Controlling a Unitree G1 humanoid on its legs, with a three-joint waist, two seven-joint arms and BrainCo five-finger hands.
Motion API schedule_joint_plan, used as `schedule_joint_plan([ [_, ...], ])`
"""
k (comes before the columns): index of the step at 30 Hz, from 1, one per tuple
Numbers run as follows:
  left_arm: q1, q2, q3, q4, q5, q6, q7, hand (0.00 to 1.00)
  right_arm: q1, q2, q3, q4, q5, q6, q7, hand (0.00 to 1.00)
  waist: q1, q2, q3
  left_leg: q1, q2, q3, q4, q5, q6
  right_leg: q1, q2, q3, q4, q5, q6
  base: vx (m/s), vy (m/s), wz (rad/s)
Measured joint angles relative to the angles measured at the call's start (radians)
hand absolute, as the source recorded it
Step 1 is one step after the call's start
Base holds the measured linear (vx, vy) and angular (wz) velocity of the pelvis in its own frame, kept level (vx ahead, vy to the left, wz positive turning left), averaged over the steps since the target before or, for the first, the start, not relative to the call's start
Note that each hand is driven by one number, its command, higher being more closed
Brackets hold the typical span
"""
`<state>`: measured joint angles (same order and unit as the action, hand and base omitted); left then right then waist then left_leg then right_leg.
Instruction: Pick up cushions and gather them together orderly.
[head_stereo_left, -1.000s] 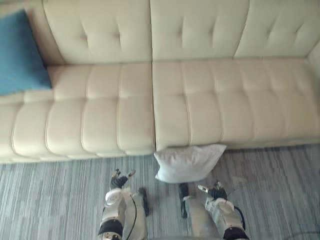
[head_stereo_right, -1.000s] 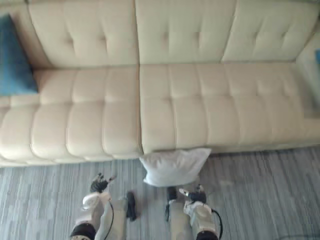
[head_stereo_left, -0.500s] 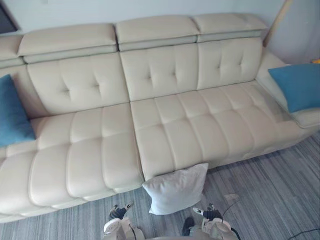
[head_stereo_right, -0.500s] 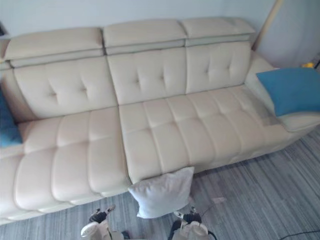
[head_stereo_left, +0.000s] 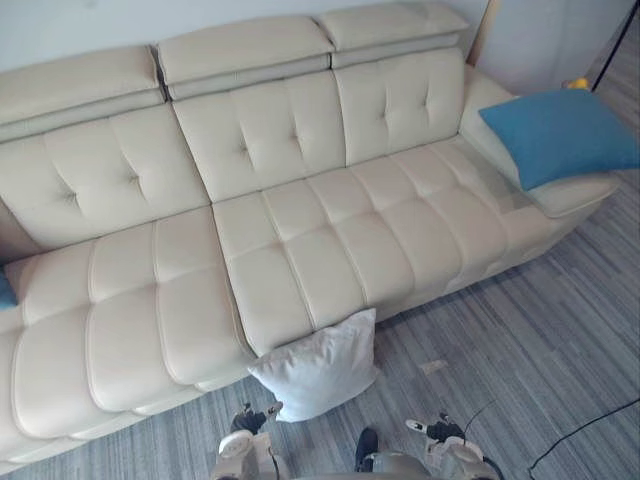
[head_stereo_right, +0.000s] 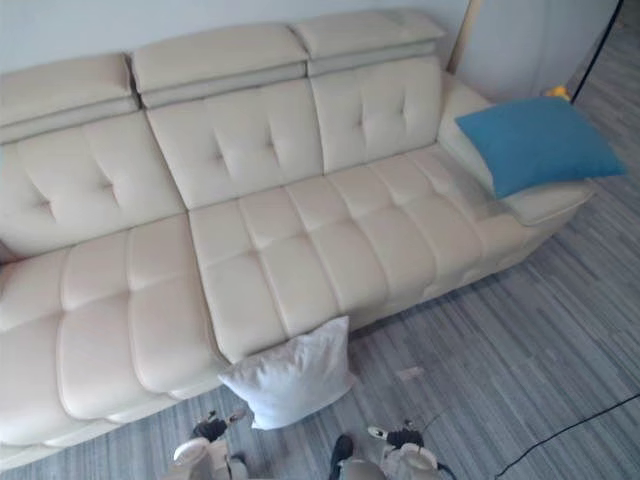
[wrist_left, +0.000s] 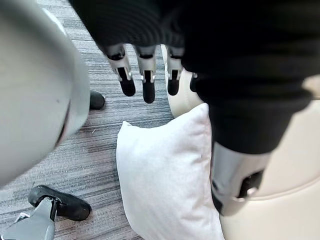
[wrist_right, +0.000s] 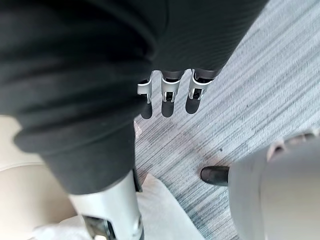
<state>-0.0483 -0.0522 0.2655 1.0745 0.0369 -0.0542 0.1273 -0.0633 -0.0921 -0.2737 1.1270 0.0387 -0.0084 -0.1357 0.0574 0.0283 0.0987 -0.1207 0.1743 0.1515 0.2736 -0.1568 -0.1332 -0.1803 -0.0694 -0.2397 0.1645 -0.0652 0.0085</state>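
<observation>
pillow (head_stereo_left: 318, 365) against sofa (head_stereo_left: 300, 240) front, cushion (head_stereo_left: 555, 135) on armrest (head_stereo_left: 575, 196)

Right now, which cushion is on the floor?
The white square fabric cushion, leaning against the cream leather sofa's front; the blue square cushion rests up on the sofa's right end.

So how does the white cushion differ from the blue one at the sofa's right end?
Colour: the white cushion is pale, the blue cushion a strong blue. Place: the white cushion sits on the floor, the blue cushion up on the sofa. Pose: the white cushion leans against the sofa's front edge, while the blue cushion lies across its right end. Both are squarish, plump cushions.
</observation>
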Motion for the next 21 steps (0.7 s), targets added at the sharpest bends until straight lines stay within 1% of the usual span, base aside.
schedule_joint_plan([
  [1,0.003,0.002,-0.012,0.0,0.0,0.0,0.0,0.0,0.004,-0.001,0.0,-0.002,0.0,-0.001,0.0,0.0,-0.001,0.007,-0.002,0.005,-0.011,0.012,-0.027,-0.012,0.019,0.0,0.0,0.005,-0.006,0.003,0.005,0.0,0.106,-0.08],
  [2,0.003,0.001,-0.011,0.0,0.0,0.0,0.0,0.0,0.009,0.003,-0.001,-0.002,0.0,0.0,0.0,0.0,0.001,0.013,-0.004,0.029,-0.023,0.022,-0.071,-0.014,0.016,0.0,-0.001,0.014,-0.014,0.01,0.014,0.02,0.099,-0.16],
  [3,0.005,-0.002,-0.007,0.0,0.0,0.001,-0.001,0.0,0.015,0.008,-0.001,-0.007,0.0,0.001,0.0,0.0,0.002,0.011,-0.002,0.048,-0.04,0.032,-0.11,-0.009,0.022,0.004,-0.01,0.029,-0.028,0.028,0.031,0.02,0.102,-0.2],
  [4,0.006,-0.001,-0.006,0.001,0.0,0.001,-0.001,0.0,0.02,0.015,0.0,-0.009,0.0,0.001,0.003,0.0,0.003,0.01,-0.002,0.057,-0.049,0.032,-0.127,-0.006,0.027,0.011,-0.013,0.034,-0.041,0.04,0.037,0.04,0.12,-0.19],
  [7,0.008,-0.004,0.023,-0.001,-0.001,0.003,-0.006,0.0,0.024,0.034,0.002,-0.012,0.0,0.006,0.008,0.0,0.002,0.008,-0.003,0.073,-0.07,0.046,-0.126,-0.008,0.039,0.03,-0.029,0.057,-0.08,0.073,0.042,0.1,0.152,-0.11],
  [8,0.01,-0.003,0.029,-0.001,-0.001,0.003,-0.006,0.0,0.022,0.037,0.003,-0.013,0.0,0.006,0.009,0.0,0.003,0.006,-0.002,0.076,-0.072,0.048,-0.119,-0.011,0.042,0.032,-0.033,0.058,-0.073,0.07,0.044,0.11,0.108,-0.18],
  [9,0.017,-0.002,0.033,-0.001,-0.001,0.004,-0.007,0.0,0.017,0.043,0.005,-0.016,-0.001,0.006,0.011,0.0,0.004,0.003,0.0,0.089,-0.075,0.049,-0.108,-0.017,0.045,0.032,-0.042,0.061,-0.033,0.056,0.057,0.07,0.068,-0.09],
  [10,0.019,-0.002,0.033,-0.002,-0.001,0.005,-0.008,0.0,0.015,0.045,0.007,-0.017,-0.001,0.006,0.012,0.0,0.003,0.003,0.0,0.093,-0.075,0.05,-0.107,-0.02,0.046,0.029,-0.045,0.062,-0.009,0.049,0.059,0.09,0.092,-0.01],
  [11,0.02,-0.002,0.033,-0.004,-0.001,0.005,-0.01,0.0,0.014,0.048,0.014,-0.023,-0.001,0.005,0.015,0.0,0.001,0.004,0.0,0.11,-0.073,0.046,-0.104,-0.02,0.047,0.019,-0.051,0.06,0.05,0.041,0.068,0.06,0.075,0.1],
  [13,0.023,-0.004,0.032,-0.005,-0.001,0.004,-0.019,0.0,0.013,0.054,0.014,-0.026,-0.001,0.003,0.021,0.0,0.0,-0.002,-0.003,0.125,-0.074,0.025,-0.103,-0.022,0.049,0.003,-0.062,0.055,0.133,0.038,0.072,0.05,0.084,0.25],
  [15,0.022,0.001,0.032,-0.005,-0.001,0.003,-0.019,0.0,0.005,0.052,0.015,-0.025,-0.001,0.001,0.027,0.0,-0.002,-0.016,-0.01,0.122,-0.085,0.005,-0.11,-0.021,0.05,0.001,-0.077,0.042,0.124,0.037,0.071,0.05,0.069,0.27],
  [16,0.023,0.006,0.032,-0.005,-0.001,0.002,-0.018,0.0,-0.005,0.047,0.027,-0.019,-0.001,0.0,0.029,0.0,-0.001,-0.021,-0.012,0.12,-0.095,-0.002,-0.124,-0.017,0.057,0.007,-0.09,0.036,0.103,0.037,0.07,0.03,0.052,0.18],
  [18,0.026,0.009,0.03,-0.002,0.0,0.003,-0.018,0.0,-0.01,0.043,0.051,-0.013,-0.001,0.0,0.034,0.0,-0.002,-0.02,-0.012,0.121,-0.109,-0.007,-0.138,-0.01,0.068,0.009,-0.105,0.041,0.088,0.037,0.07,-0.01,0.064,0.07],
  [19,0.028,0.01,0.03,-0.001,0.001,0.003,-0.018,0.0,-0.01,0.044,0.053,-0.012,-0.001,0.001,0.038,0.0,-0.003,-0.016,-0.01,0.124,-0.11,-0.018,-0.147,-0.009,0.07,0.005,-0.106,0.048,0.096,0.037,0.07,-0.01,0.048,0.19],
  [20,0.03,0.019,0.027,0.004,0.001,0.003,-0.017,0.0,-0.013,0.047,0.055,-0.011,-0.001,0.004,0.041,0.0,-0.005,0.0,-0.001,0.14,-0.102,-0.053,-0.172,-0.002,0.079,-0.033,-0.108,0.063,0.165,0.018,0.062,-0.01,0.013,0.31],
  [21,0.033,0.023,0.025,0.007,0.001,0.003,-0.016,0.0,-0.009,0.049,0.054,-0.014,0.001,0.006,0.044,0.0,-0.007,0.003,0.0,0.142,-0.099,-0.061,-0.176,-0.001,0.078,-0.042,-0.11,0.073,0.186,-0.001,0.059,-0.02,-0.007,0.47],
])
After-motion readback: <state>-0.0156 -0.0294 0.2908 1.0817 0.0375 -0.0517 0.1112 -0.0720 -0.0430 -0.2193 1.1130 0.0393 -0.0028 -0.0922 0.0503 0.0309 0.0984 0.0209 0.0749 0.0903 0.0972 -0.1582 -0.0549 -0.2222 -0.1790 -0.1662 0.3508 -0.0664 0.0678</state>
